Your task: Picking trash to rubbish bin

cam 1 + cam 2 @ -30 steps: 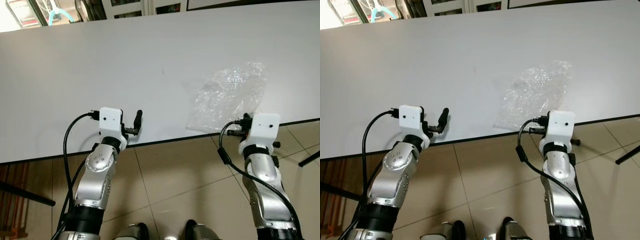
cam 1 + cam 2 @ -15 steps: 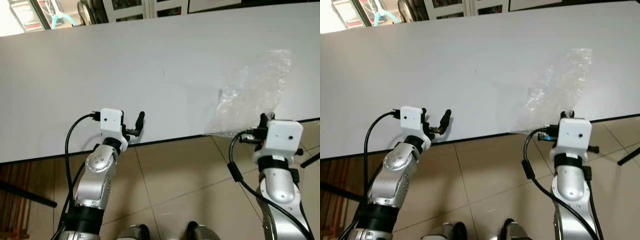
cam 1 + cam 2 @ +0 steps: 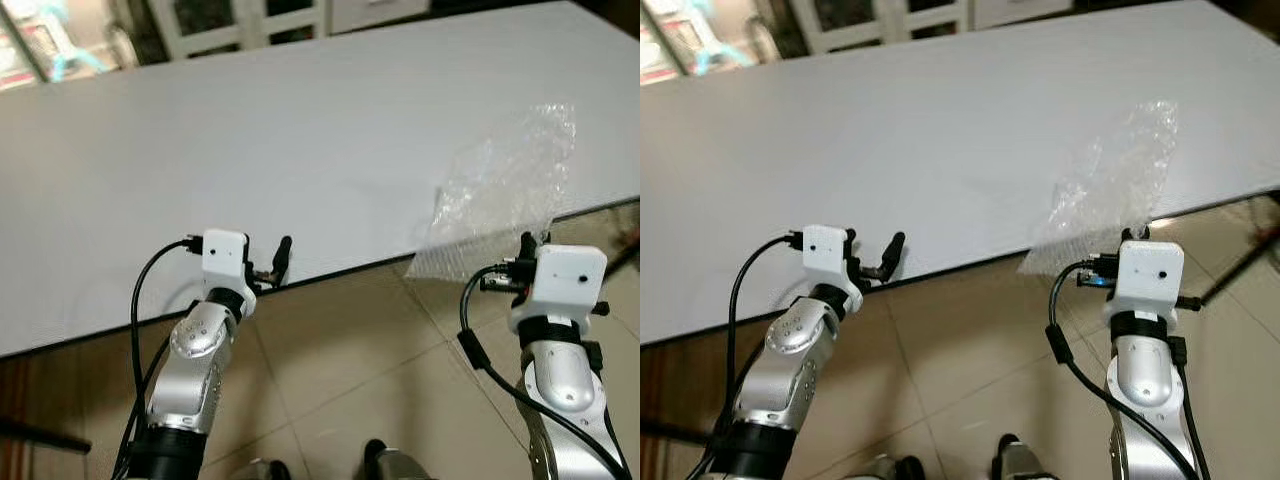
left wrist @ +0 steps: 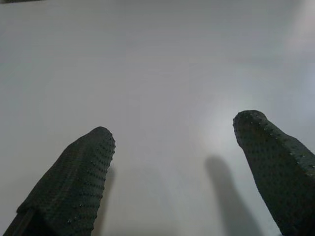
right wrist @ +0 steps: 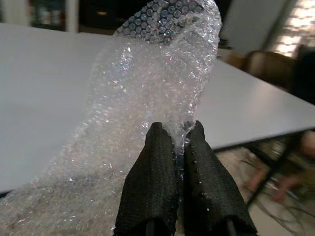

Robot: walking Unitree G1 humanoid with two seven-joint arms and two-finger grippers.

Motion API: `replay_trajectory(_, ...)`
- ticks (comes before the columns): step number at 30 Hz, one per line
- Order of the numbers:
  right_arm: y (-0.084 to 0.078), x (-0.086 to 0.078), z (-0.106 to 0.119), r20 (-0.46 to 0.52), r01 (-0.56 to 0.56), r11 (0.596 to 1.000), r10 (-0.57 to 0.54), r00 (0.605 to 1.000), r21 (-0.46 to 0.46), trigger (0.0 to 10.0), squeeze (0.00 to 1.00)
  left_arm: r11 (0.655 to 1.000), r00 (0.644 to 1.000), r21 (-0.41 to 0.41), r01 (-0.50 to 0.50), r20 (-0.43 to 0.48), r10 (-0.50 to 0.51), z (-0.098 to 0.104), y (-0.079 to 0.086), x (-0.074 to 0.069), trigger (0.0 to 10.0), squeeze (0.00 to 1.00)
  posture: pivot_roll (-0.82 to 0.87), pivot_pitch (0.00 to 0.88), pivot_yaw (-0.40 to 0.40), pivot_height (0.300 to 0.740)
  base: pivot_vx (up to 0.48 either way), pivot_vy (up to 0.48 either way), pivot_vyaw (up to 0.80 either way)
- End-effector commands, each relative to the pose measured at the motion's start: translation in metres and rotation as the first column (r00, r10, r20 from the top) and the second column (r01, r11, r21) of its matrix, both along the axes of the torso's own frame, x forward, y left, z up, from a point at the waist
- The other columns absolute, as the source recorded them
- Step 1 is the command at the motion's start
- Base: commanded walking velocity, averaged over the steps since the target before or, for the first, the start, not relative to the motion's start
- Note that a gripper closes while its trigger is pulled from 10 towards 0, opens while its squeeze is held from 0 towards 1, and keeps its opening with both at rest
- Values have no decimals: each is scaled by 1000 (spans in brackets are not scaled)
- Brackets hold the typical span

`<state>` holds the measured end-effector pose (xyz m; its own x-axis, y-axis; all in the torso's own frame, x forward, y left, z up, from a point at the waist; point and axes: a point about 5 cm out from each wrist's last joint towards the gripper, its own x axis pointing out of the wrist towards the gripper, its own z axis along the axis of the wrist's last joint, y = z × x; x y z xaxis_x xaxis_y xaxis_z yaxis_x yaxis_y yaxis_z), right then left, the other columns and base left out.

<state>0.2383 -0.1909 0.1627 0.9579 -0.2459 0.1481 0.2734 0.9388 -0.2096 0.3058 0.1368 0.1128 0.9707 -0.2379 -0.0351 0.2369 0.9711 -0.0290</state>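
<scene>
Right gripper [image 5: 178, 129] had its two black fingers pinched together on the sheet of bubble wrap [image 3: 505, 195], which rose crumpled above the near edge of the white table [image 3: 250, 140], toward its right end. Left gripper [image 4: 172, 142] hovered over that same edge, fingers spread apart, holding nothing.

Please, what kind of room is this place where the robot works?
Probably an office or meeting room. A long white table spans the view, a tiled floor lies below, and glass-door cabinets stand behind. The right gripper holds a sheet of bubble wrap at the table's edge.
</scene>
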Motion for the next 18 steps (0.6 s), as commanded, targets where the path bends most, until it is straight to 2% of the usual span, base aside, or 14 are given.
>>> replay_trajectory(1,1,-2,2,-2,-10,1000,10,1000,1,0,0,1000,1000,-13,7,1,-7,2,0,-1,10000,0,-117,124,57,740,0,0,-800)
replay_trajectory(6,2,-1,2,-2,-16,1000,16,1000,3,0,0,1000,1000,-4,12,3,-12,3,0,-1,10000,0,-118,122,59,740,0,0,-702)
replay_trajectory(18,7,-1,-1,-13,-36,999,36,999,6,0,0,1000,1000,11,26,-4,-25,3,-2,0,10000,0,-117,128,65,740,0,0,0)
